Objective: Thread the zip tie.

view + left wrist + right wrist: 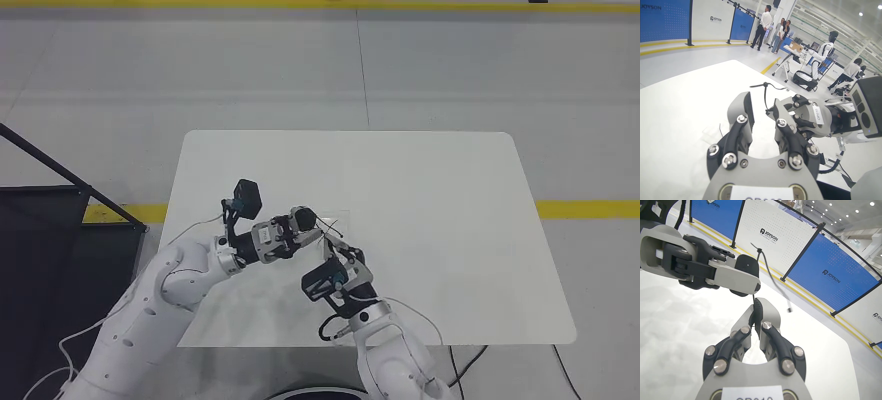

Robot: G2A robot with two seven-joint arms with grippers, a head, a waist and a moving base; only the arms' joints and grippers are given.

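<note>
In the right wrist view the right tool (pixel 755 309) rises from the lower middle of the frame with its fingers pressed together, pinching the lower end of the black zip tie (pixel 759 251). The strap runs straight up from that pinch and passes behind the left tool (pixel 754 288), which sits at the upper left. It comes out above that tool at a small block. From the block a short tip juts to the upper left, and a longer strand curves down to the right, ending in a pale, blurred bit.

In the left wrist view the left tool's fingers (pixel 748 108) are spread, and the upright strap stands in the gap between them. Whether it touches either pad I cannot tell.

In the top view the two tools meet tip to tip a little below the frame's centre, over the white bench (pixel 450 200). Beyond the bench's far edge lies pale floor with a yellow line (pixel 590 209).
</note>
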